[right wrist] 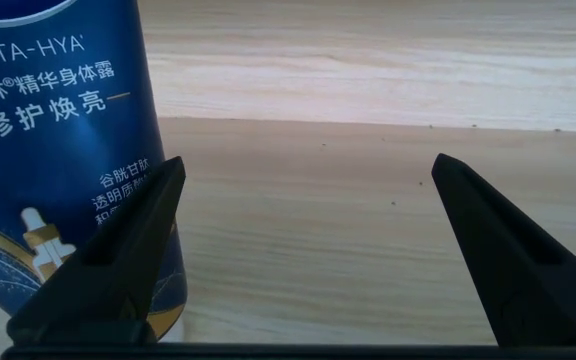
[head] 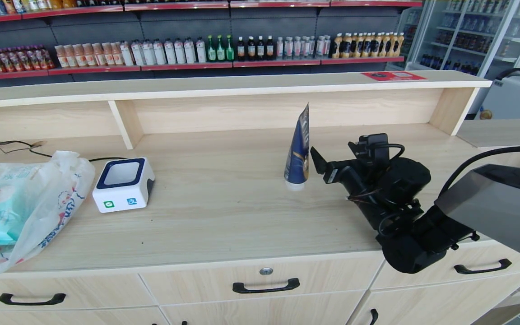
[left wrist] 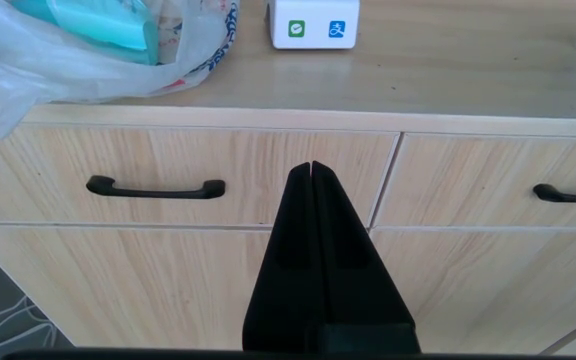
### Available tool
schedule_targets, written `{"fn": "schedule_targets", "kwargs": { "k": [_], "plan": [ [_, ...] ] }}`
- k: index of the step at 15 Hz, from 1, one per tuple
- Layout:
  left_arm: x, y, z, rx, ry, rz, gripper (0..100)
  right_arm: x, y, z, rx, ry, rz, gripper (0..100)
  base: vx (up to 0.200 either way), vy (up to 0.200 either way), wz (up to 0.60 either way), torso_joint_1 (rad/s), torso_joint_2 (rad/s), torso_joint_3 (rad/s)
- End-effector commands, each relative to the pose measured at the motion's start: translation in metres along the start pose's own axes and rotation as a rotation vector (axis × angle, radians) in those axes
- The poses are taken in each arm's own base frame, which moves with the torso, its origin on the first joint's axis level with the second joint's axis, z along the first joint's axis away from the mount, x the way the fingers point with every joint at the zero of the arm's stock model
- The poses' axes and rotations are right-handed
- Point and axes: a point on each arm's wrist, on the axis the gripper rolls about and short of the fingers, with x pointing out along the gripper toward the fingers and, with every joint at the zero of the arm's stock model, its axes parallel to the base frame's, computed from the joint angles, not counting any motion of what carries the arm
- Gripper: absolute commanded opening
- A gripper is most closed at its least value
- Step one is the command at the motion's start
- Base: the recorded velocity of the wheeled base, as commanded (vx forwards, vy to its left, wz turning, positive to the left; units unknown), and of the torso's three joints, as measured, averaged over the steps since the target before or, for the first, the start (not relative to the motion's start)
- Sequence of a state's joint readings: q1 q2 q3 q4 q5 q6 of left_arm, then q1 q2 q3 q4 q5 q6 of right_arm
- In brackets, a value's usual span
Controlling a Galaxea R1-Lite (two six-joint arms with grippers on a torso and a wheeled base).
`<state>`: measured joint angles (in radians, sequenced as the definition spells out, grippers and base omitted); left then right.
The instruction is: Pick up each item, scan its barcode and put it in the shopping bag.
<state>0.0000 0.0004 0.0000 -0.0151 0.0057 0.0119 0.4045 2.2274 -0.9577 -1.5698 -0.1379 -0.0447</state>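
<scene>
A dark blue tube (head: 297, 151) stands on its white cap right of centre on the wooden counter (head: 224, 207). Just to its right my right gripper (head: 332, 153) is open at tube height. In the right wrist view the tube (right wrist: 68, 140) rises behind one finger (right wrist: 118, 270), off to one side of the gap, and my right gripper (right wrist: 308, 165) holds nothing. The white scanner (head: 123, 183) sits left of centre, beside the plastic shopping bag (head: 20, 203), which holds a teal pack. My left gripper (left wrist: 311, 168) is shut and empty, low in front of the drawers.
A raised wooden shelf (head: 224, 85) with a divider runs along the back of the counter. A black cable (head: 39, 151) trails behind the bag to the scanner. Drawer handles (left wrist: 155, 188) face the left arm. A grey device (head: 503, 198) stands at the right end.
</scene>
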Motion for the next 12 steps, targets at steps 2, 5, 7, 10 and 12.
{"fn": "schedule_targets", "kwargs": {
  "k": [2,5,7,10,12],
  "plan": [
    [0.0001,0.0,0.0,0.0,0.001,0.0,0,0.0019,0.0013,-0.0036,0.001,0.001,0.002,100,0.0,0.0,0.0,0.0,0.0,0.0],
    [0.0001,0.0,0.0,0.002,0.001,0.0,0,0.0041,0.0027,-0.0082,0.001,0.003,0.014,100,0.0,0.0,0.0,0.0,0.0,0.0],
    [0.0,0.0,0.0,0.002,-0.001,0.0,0,0.0056,0.0031,-0.0105,0.001,0.003,0.02,100,0.0,0.0,0.0,0.0,0.0,0.0],
    [0.0,0.0,0.0,0.003,-0.001,0.0,0,0.0061,0.0031,-0.0093,0.001,-0.001,0.02,100,0.0,0.0,0.0,0.0,0.0,0.0],
    [0.0,0.0,0.0,0.003,-0.001,0.0,0,0.0053,0.0012,-0.0105,-0.001,0.005,0.016,100,0.0,0.0,0.0,0.0,0.0,0.0]
  ]
}}
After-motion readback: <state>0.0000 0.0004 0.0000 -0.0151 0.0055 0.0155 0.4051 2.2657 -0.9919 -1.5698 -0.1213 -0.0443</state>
